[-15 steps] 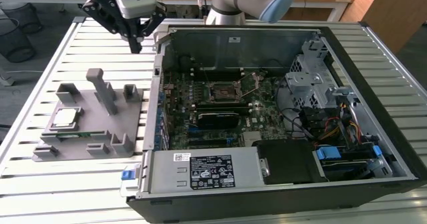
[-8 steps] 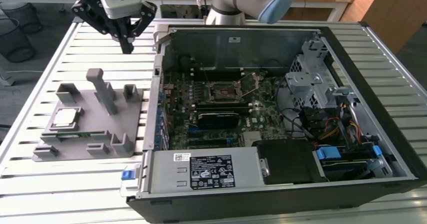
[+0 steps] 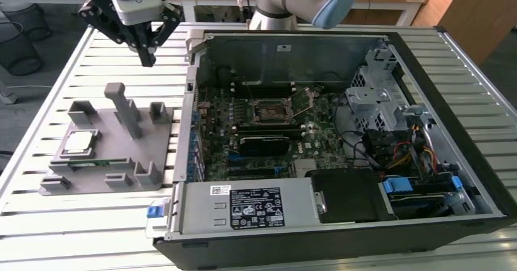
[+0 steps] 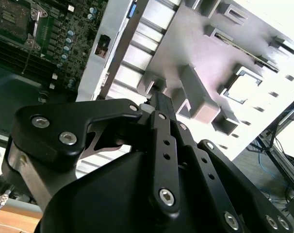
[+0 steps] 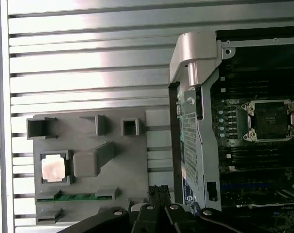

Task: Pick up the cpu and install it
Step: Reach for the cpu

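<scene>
Exterior view: end effector [image 3: 148, 59] aloft; first wrist view: cpu [image 5: 54, 170] in fixture [image 5: 132, 162].

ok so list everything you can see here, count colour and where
cpu: 1, silvery, in a pocket of the fixture
fixture: 1, grey, on the table at the exterior view's left
memory stick: 1, green, in a fixture slot beside the cpu
case: 1, black, open, on the table beside the fixture
motherboard: 1, dark green, inside the case
socket: 1, black-framed, empty, mid motherboard
power supply: 1, silver, at the case's near edge in the exterior view
table: 1, pale slatted metal, under fixture and case
bins: 2, black mesh, exterior view's top left
arm: 1, grey with blue cap, beyond the case
end effector: 1, black, shut, empty, above the table beyond the fixture
</scene>
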You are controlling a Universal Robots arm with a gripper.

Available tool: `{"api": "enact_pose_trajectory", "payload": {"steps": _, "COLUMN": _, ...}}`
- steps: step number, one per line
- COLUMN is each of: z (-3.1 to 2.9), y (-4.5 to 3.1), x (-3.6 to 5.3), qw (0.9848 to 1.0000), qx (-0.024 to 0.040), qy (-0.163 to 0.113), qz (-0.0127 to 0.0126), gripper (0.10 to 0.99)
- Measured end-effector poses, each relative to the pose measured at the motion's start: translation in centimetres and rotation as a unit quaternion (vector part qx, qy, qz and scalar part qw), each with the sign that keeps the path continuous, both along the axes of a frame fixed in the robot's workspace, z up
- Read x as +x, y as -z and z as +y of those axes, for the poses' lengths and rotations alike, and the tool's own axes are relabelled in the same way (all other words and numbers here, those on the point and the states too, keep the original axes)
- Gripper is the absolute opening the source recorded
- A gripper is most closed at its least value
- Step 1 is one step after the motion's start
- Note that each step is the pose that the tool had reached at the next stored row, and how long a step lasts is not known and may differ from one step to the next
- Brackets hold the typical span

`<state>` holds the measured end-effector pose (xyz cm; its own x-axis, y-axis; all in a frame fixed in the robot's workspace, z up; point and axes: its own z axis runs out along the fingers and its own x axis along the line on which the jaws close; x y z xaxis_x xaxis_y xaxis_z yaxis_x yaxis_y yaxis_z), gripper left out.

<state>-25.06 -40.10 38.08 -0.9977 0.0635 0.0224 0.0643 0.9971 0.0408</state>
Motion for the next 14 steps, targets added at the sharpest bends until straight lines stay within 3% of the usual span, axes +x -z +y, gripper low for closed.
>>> {"api": "enact_pose_trajectory", "payload": {"steps": 4, "z": -0.3, "y": 0.17, "x": -0.54, "qw": 1.0, "qx": 0.0002, "qy": -0.007, "qz": 0.0, "gripper": 0.106}}
{"api": "enact_pose_trajectory", "payload": {"steps": 14, "z": -0.31, "y": 0.26, "x": -2.99, "qw": 1.0, "qx": 0.0002, "qy": -0.009, "qz": 0.0, "gripper": 0.106}}
